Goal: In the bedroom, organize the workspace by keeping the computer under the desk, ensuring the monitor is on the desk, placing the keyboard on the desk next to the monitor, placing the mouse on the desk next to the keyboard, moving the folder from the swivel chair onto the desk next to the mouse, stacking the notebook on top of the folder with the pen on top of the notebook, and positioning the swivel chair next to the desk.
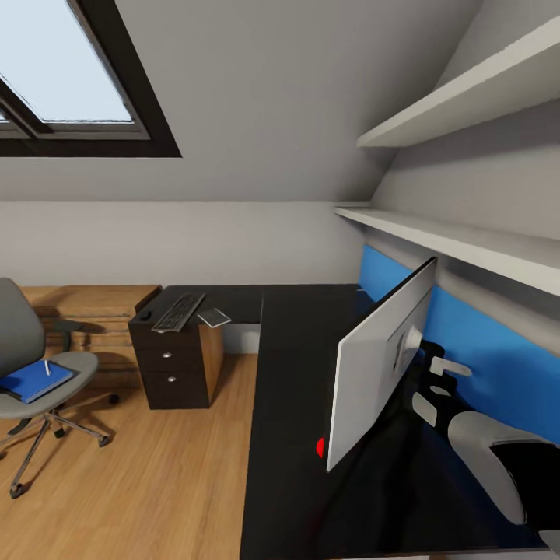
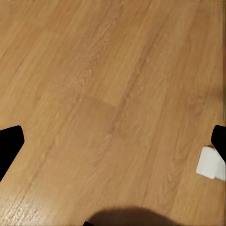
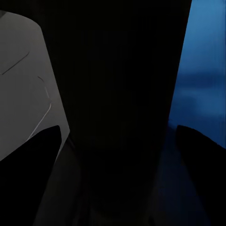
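**Right arm behind the monitor on the desk**

The monitor (image 1: pixel 381 358) stands on the black desk (image 1: pixel 292 389), the right gripper (image 1: pixel 435 381) behind it; whether it grips the stand cannot be told. The left gripper (image 2: pixel 113 155) hangs open over the floor (image 2: pixel 108 84). At the desk's far end lie the keyboard (image 1: pixel 179 311) and notebook (image 1: pixel 214 316). Left of the desk, the swivel chair (image 1: pixel 23 342) carries the folder (image 1: pixel 35 379) and pen (image 1: pixel 47 368).

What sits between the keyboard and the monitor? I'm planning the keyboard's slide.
In the head view, the notebook beside the keyboard, then bare black desk up to the monitor.

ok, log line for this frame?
flat white monitor: on glossy black desk | right claw: behind monitor | blue folder: on grey swivel chair
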Controlling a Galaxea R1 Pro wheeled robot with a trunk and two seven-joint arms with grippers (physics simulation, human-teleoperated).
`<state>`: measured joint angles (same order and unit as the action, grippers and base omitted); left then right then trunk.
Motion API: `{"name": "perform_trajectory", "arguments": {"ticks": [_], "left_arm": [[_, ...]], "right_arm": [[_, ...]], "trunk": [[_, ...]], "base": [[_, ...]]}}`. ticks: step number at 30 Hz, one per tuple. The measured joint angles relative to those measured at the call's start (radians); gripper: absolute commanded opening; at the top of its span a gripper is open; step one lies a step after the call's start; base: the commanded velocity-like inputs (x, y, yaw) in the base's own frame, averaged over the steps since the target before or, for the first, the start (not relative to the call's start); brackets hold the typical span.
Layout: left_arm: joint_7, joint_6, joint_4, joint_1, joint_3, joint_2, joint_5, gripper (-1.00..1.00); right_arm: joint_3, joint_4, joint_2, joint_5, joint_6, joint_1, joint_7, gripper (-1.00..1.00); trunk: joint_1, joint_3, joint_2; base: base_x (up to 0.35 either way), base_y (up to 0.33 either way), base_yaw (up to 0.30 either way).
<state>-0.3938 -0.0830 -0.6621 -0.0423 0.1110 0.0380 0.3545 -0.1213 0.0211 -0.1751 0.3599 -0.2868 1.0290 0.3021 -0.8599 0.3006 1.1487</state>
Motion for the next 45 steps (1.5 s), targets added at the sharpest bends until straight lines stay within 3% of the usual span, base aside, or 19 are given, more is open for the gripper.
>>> {"name": "perform_trajectory", "arguments": {"ticks": [16, 25, 28, 32, 34, 37, 38, 39, 41, 43, 44, 45], "left_arm": [[0.001, 0.0, 0.0, 0.0, 0.0, 0.0, 0.0, 1.0], [0.001, 0.0, -0.001, 0.0, -0.001, 0.0, -0.001, 1.0], [-0.004, 0.003, -0.001, 0.0, -0.005, -0.011, 0.0, 1.0], [-0.003, 0.005, -0.008, -0.002, -0.023, -0.084, 0.024, 1.0], [-0.001, 0.006, -0.009, -0.002, -0.031, -0.112, 0.068, 1.0], [0.002, 0.01, -0.022, -0.004, -0.038, -0.161, 0.167, 1.0], [0.003, 0.022, -0.062, -0.007, -0.04, -0.189, 0.208, 1.0], [0.003, 0.044, -0.104, -0.01, -0.04, -0.208, 0.226, 1.0], [0.0, 0.144, -0.218, -0.015, -0.044, -0.24, 0.251, 1.0], [-0.002, 0.268, -0.33, -0.017, -0.07, -0.263, 0.257, 1.0], [-0.005, 0.393, -0.44, -0.02, -0.116, -0.276, 0.265, 1.0], [-0.004, 0.475, -0.53, -0.021, -0.152, -0.28, 0.277, 1.0]], "right_arm": [[0.001, 0.002, 0.001, -0.008, 0.004, 0.0, -0.012, -1.0], [-0.005, -0.003, 0.002, 0.01, -0.005, 0.0, 0.001, -1.0], [-0.004, -0.003, 0.002, 0.009, -0.005, 0.0, 0.001, -1.0], [-0.004, -0.003, 0.002, 0.009, -0.005, 0.0, 0.001, -1.0], [-0.002, -0.003, 0.002, 0.006, -0.005, 0.0, 0.001, -1.0], [0.0, -0.002, 0.002, 0.004, -0.004, 0.0, 0.001, -1.0], [0.0, -0.002, 0.001, 0.003, -0.003, 0.0, 0.0, -1.0], [-0.001, -0.002, 0.002, 0.004, -0.003, 0.0, 0.0, -1.0], [-0.001, -0.002, 0.002, 0.005, -0.003, 0.0, 0.001, -1.0], [-0.002, -0.002, 0.002, 0.006, -0.004, 0.0, 0.001, -1.0], [-0.003, -0.002, 0.002, 0.007, -0.004, 0.0, 0.001, -1.0], [-0.002, -0.002, 0.002, 0.006, -0.004, 0.0, 0.001, -1.0]], "trunk": [[0.0, 0.0, 0.0], [0.0, 0.0, 0.0], [0.0, 0.0, 0.0], [0.0, 0.0, 0.0], [0.0, 0.0, 0.0], [0.0, 0.0, 0.0], [0.0, 0.0, 0.0], [0.0, 0.0, 0.0], [0.0, 0.0, 0.0], [0.0, 0.0, 0.0], [0.0, 0.0, 0.0], [0.0, 0.0, 0.0]], "base": [[0.104, -0.045, 0.0], [0.057, 0.044, 0.0], [0.003, 0.002, 0.0], [0.02, 0.001, 0.0], [0.062, 0.0, 0.0], [0.032, 0.0, 0.0], [0.01, 0.0, 0.0], [0.006, 0.0, 0.0], [0.003, 0.0, 0.0], [0.002, 0.0, 0.0], [0.0, 0.0, 0.0], [0.0, 0.0, 0.0]]}}
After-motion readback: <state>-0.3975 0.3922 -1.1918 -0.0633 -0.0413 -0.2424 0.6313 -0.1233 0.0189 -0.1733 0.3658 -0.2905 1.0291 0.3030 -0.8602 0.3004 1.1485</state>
